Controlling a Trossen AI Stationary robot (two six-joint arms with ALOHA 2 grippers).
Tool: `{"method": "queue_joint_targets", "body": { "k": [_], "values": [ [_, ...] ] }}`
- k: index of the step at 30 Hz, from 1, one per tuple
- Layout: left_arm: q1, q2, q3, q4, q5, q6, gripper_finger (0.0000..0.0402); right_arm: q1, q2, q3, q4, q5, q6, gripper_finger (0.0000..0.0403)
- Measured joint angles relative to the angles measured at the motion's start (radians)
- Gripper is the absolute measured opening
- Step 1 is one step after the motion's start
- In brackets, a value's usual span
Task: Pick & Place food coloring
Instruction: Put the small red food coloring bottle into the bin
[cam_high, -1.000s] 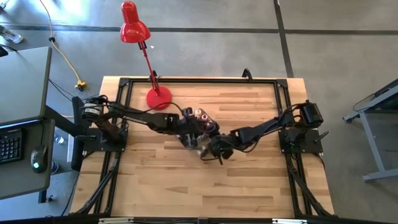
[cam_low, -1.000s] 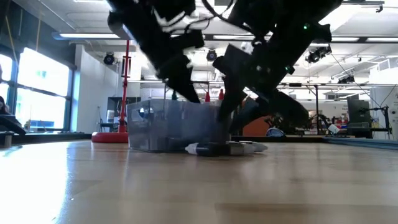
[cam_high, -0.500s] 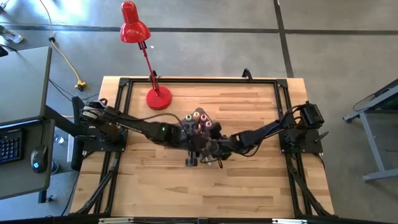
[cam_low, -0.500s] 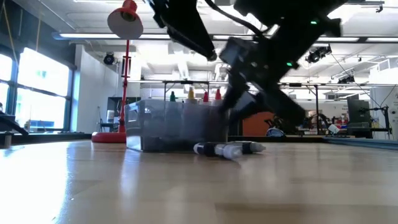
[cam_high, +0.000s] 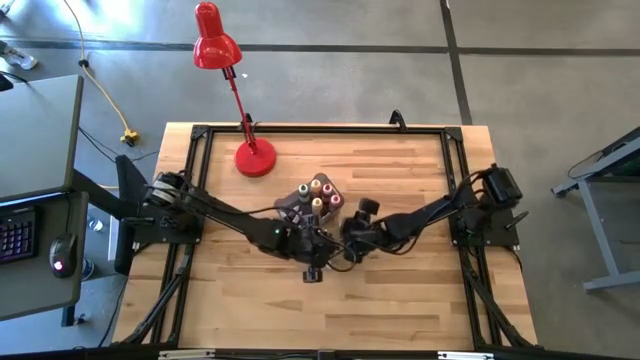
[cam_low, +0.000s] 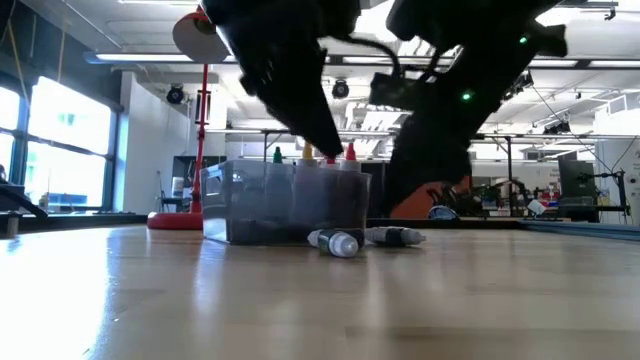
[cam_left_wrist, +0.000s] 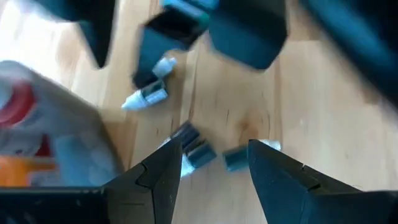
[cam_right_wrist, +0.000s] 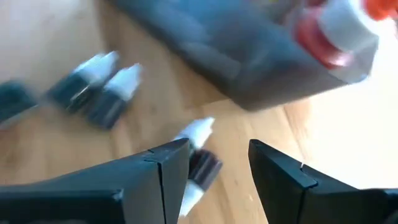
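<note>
Both grippers hover over small dark squeeze bottles lying loose on the wooden tabletop (cam_high: 400, 290).

The left gripper (cam_left_wrist: 209, 163) has its fingers spread and empty, two tiny dark white-capped bottles (cam_left_wrist: 211, 152) lying on the wood just beyond its tips. The grey translucent plastic bin (cam_low: 285, 205) holding upright red, yellow and green bottles (cam_high: 318, 192) stands close beside both grippers. The right gripper (cam_right_wrist: 217, 165) is likewise spread and empty, one white-capped dark bottle (cam_right_wrist: 196, 158) between its fingertips.
</note>
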Motion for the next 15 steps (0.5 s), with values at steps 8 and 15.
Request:
{"method": "queue_joint_targets", "body": {
  "k": [8, 15],
  "values": [
    [0.000, 0.049, -0.002, -0.009, 0.067, -0.003, 0.0179, -0.055, 0.011, 0.000, -0.015, -0.109, 0.114, 0.0161],
    [0.000, 0.069, -0.002, -0.007, 0.088, 0.000, 0.0179, -0.067, 0.059, 0.000, -0.062, -0.131, 0.133, 0.0161]
  ]
}}
